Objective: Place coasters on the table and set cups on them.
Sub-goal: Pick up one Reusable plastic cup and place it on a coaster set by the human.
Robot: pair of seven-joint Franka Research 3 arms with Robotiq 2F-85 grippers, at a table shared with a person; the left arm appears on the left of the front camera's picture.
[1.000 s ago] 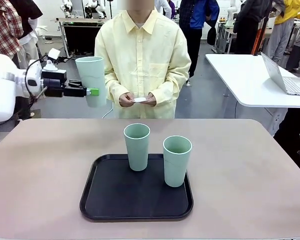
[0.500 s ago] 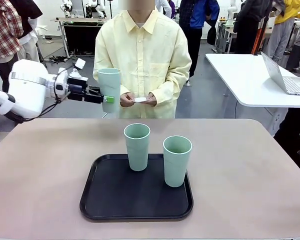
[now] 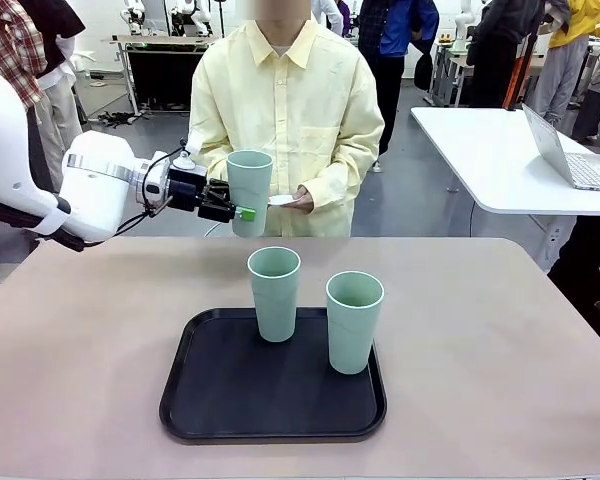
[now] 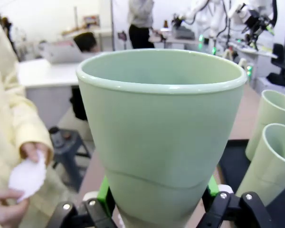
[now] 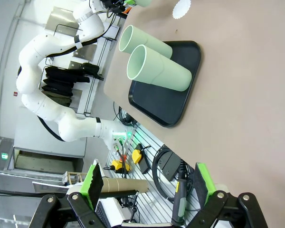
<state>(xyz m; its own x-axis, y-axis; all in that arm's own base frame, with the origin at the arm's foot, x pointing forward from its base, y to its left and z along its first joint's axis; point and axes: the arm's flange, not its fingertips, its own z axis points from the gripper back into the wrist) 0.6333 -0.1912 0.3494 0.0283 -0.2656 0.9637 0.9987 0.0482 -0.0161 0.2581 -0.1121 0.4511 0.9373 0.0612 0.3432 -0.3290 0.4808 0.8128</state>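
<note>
Cups: three pale mint-green tumblers, all upright with their mouths up.
Lifted cup: the lifted cup (image 3: 250,192) hangs in the air near the far edge of the table (image 3: 80,330), directly in front of the person.
Waiting cups: the left cup (image 3: 274,295) and the right cup (image 3: 354,322) stand a little apart on the tray, not touching.
Left gripper: the left gripper (image 3: 242,212) pinches the lifted cup low on its body. Its green pads press on opposite sides, and the arm reaches in level from the left.
Why held so: gripping from the side keeps the rim level and leaves the underside bare. In my judgement that suits lowering the cup straight onto a coaster.
Right gripper: the right gripper (image 5: 147,187) is spread wide with nothing between its fingers. It sits well apart from the tray, seemingly idle.
Coaster: a white scalloped coaster (image 3: 280,199) is pinched in the person's hands (image 3: 305,197) at waist height, just beside the lifted cup.
Why held so: it looks ready to be laid down, but none lies under a cup yet.
Tray: one black tray (image 3: 210,400) with a raised rim sits mid-table, keeping the waiting cups together.
Count: three cups, one lifted and two on the tray. One coaster can be counted; whether more are stacked beneath it cannot be told.
Progress: early, by my reading, as no cup is set on a coaster.
</note>
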